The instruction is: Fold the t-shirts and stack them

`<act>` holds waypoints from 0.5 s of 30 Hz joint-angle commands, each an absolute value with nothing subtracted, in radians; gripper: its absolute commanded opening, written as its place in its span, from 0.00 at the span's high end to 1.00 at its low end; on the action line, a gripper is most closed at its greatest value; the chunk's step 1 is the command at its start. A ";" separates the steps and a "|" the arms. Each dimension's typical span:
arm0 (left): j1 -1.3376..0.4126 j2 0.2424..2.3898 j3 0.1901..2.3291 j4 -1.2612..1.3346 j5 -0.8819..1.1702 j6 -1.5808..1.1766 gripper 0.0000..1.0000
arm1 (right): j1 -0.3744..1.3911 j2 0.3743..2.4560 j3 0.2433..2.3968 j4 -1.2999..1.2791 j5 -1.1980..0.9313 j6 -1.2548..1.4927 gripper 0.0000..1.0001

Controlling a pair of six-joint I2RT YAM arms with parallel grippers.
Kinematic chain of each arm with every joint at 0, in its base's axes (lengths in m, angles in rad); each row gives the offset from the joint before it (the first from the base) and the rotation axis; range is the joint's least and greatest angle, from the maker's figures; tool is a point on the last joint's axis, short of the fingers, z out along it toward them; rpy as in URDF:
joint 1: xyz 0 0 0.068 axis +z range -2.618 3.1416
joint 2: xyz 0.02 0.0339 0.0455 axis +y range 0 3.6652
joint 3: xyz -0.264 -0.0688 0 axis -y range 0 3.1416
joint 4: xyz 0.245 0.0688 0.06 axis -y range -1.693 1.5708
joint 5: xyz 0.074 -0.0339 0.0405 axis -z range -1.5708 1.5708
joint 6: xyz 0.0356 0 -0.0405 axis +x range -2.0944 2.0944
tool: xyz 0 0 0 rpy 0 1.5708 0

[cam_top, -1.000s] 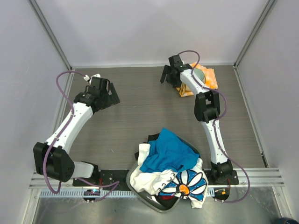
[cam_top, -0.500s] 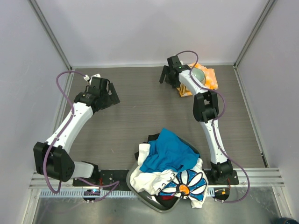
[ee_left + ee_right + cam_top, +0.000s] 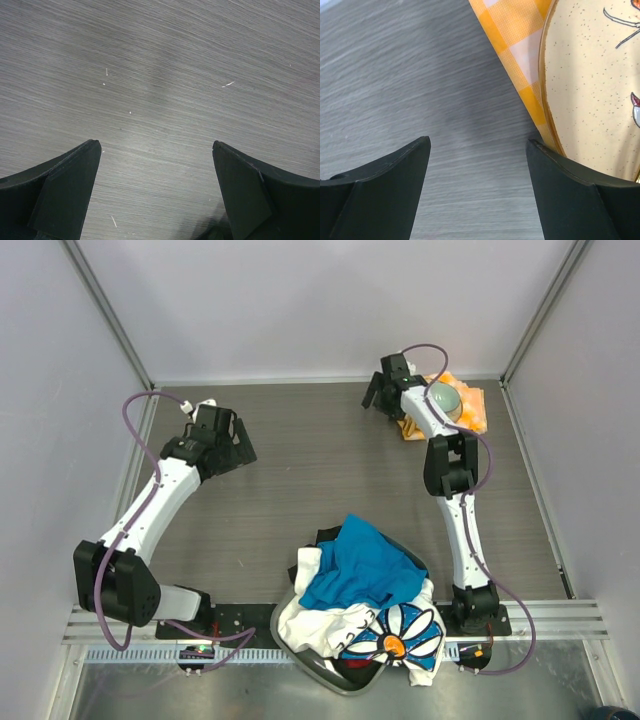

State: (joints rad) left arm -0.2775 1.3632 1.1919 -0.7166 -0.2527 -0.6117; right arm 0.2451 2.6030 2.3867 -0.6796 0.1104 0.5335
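Note:
The t-shirts lie heaped at the near edge between the arm bases. A bright blue t-shirt (image 3: 357, 568) is on top, and a white one with a white-petalled daisy on blue hangs over the front. A sliver of red (image 3: 352, 667) shows underneath. My left gripper (image 3: 238, 444) (image 3: 155, 145) hovers open over bare table at the left. My right gripper (image 3: 377, 398) (image 3: 478, 140) is open at the far right, away from the heap, its right finger against the rim of a plate (image 3: 592, 80).
An orange-and-white checked napkin (image 3: 473, 408) (image 3: 512, 35) lies in the far right corner with the speckled cream plate (image 3: 447, 400) on it. The clothes sit in a dark bin (image 3: 322, 677). Grey walls and metal posts enclose the wood-grain table (image 3: 300, 480).
My right gripper has swung right toward the back corner, and the napkin with the plate now lies further right. The left arm and the shirts have not moved.

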 commanded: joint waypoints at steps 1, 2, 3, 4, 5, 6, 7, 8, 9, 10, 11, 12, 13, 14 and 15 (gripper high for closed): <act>-0.281 1.370 1.201 -0.710 -0.272 -0.595 0.00 | 0.143 2.675 2.385 -0.746 0.181 0.525 0.16; -0.281 1.370 1.203 -0.712 -0.270 -0.595 0.00 | 0.137 2.678 2.385 -0.744 0.181 0.519 0.16; -0.281 1.373 1.203 -0.712 -0.271 -0.595 0.00 | 0.130 2.681 2.384 -0.744 0.178 0.517 0.16; -0.279 1.377 1.204 -0.710 -0.272 -0.595 0.00 | 0.115 2.684 2.384 -0.745 0.175 0.515 0.16; -0.281 1.379 1.204 -0.712 -0.272 -0.595 0.00 | 0.109 2.686 2.385 -0.746 0.170 0.514 0.16; -0.281 1.381 1.206 -0.713 -0.272 -0.597 0.00 | 0.101 2.692 2.387 -0.746 0.166 0.511 0.16; -0.281 1.384 1.207 -0.712 -0.270 -0.597 0.00 | 0.089 2.694 2.387 -0.746 0.164 0.509 0.16; -0.281 1.387 1.207 -0.712 -0.268 -0.598 0.00 | 0.081 2.697 2.388 -0.747 0.158 0.508 0.16; -0.281 1.390 1.207 -0.712 -0.268 -0.598 0.00 | 0.075 2.704 2.394 -0.747 0.149 0.506 0.16; -0.281 1.390 1.210 -0.712 -0.268 -0.597 0.00 | 0.071 2.709 2.399 -0.746 0.146 0.506 0.16; -0.281 1.396 1.212 -0.712 -0.268 -0.598 0.00 | 0.060 2.712 2.402 -0.750 0.143 0.503 0.16; -0.281 1.396 1.212 -0.713 -0.265 -0.598 0.00 | 0.055 2.720 2.413 -0.750 0.131 0.497 0.16; -0.281 1.397 1.212 -0.712 -0.264 -0.600 0.00 | 0.052 2.724 2.421 -0.756 0.127 0.494 0.16; -0.281 1.400 1.212 -0.712 -0.262 -0.600 0.00 | 0.048 2.730 2.427 -0.758 0.124 0.491 0.16; -0.281 1.402 1.213 -0.713 -0.262 -0.601 0.00 | 0.045 2.737 2.442 -0.762 0.124 0.488 0.16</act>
State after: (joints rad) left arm -0.2775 1.3945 1.1919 -0.7181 -0.2535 -0.6025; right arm 0.0898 2.6358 2.4321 -0.6529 0.0933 0.5224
